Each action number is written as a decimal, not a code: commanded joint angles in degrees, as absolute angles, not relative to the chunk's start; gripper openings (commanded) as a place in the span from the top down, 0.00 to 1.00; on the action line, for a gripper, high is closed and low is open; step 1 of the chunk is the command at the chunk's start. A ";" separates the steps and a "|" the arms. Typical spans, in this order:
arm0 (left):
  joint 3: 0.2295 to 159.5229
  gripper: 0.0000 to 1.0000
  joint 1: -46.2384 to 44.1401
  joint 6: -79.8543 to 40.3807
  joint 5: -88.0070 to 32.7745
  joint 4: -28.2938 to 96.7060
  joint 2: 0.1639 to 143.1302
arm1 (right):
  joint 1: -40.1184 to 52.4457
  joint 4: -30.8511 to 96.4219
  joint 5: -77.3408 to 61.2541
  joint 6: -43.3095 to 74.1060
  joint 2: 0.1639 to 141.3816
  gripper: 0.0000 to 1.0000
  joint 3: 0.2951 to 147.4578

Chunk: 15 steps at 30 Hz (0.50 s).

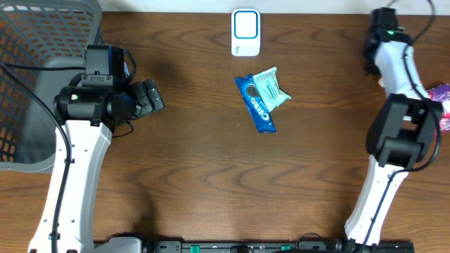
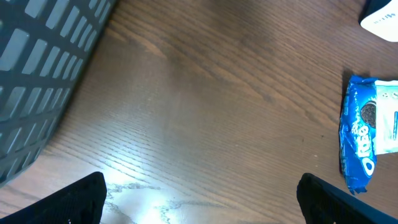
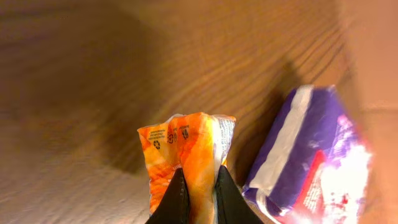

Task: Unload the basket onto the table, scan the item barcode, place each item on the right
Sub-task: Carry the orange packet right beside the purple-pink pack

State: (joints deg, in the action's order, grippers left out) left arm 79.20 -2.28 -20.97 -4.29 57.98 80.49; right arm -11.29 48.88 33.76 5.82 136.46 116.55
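Observation:
My right gripper (image 3: 198, 177) is shut on an orange snack packet (image 3: 186, 146), pinching its middle just above the wooden table. In the overhead view that packet and the right fingers are hidden under the right arm (image 1: 394, 63) at the far right. The white barcode scanner (image 1: 245, 31) with a blue-rimmed window lies at the back centre; one corner of this scanner (image 2: 380, 22) shows in the left wrist view. My left gripper (image 2: 202, 205) stands wide open over bare table, with nothing between its fingers, and in the overhead view the left gripper (image 1: 151, 98) is left of centre.
A blue Oreo packet (image 1: 257, 107) and a teal packet (image 1: 273, 87) lie together mid-table; the Oreo packet (image 2: 357, 140) is right of the left fingers. A purple packet (image 3: 305, 155) lies beside the held one, at the table's right edge (image 1: 441, 93). A grey basket (image 1: 42, 42) stands at the far left.

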 commanded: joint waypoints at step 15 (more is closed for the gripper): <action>79.50 0.02 -2.15 -21.08 -3.57 58.04 80.71 | -18.81 50.46 14.31 10.44 134.54 0.07 113.80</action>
